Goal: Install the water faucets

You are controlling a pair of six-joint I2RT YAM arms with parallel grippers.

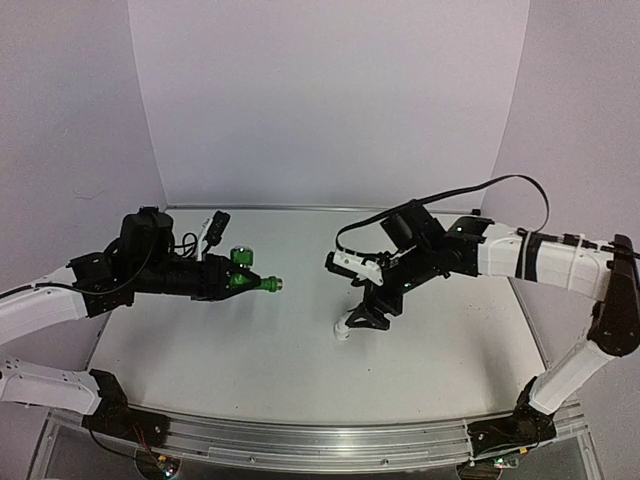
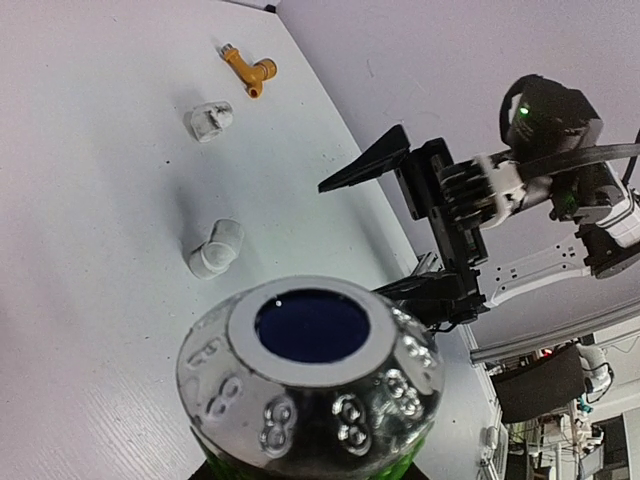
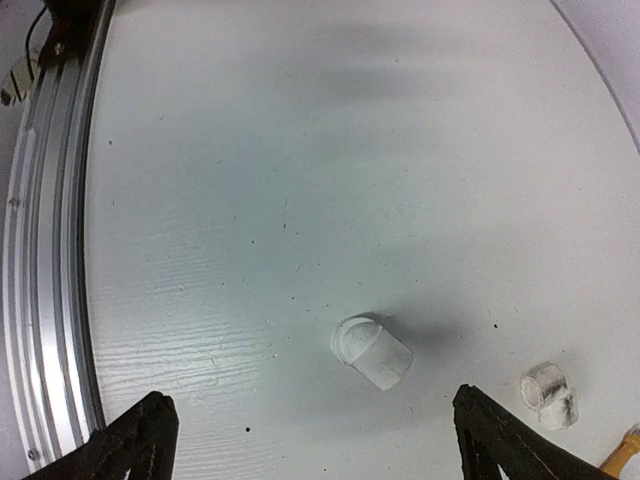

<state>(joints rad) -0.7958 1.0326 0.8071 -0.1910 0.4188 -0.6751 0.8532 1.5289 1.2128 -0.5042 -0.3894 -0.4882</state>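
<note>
1. Overhead view: left gripper (image 1: 238, 281) pinches the green faucet (image 1: 262, 284), metal end toward the right arm. The right gripper (image 1: 373, 308) is spread wide over a white fitting (image 1: 343, 328).
2. Left wrist view: yellow faucet (image 2: 248, 70) lies flat beside a second fitting (image 2: 210, 120); the overhead view hides both.
3. Surface: white, faintly grained table (image 1: 200, 350) with a metal rail (image 1: 320, 440) at the near edge and pale walls (image 1: 330, 100) behind.

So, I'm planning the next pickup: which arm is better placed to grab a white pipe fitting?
Right, probably. The right gripper is open and hangs over a white fitting, which sits almost centred in its wrist view. The left gripper is shut on the green faucet.
</note>
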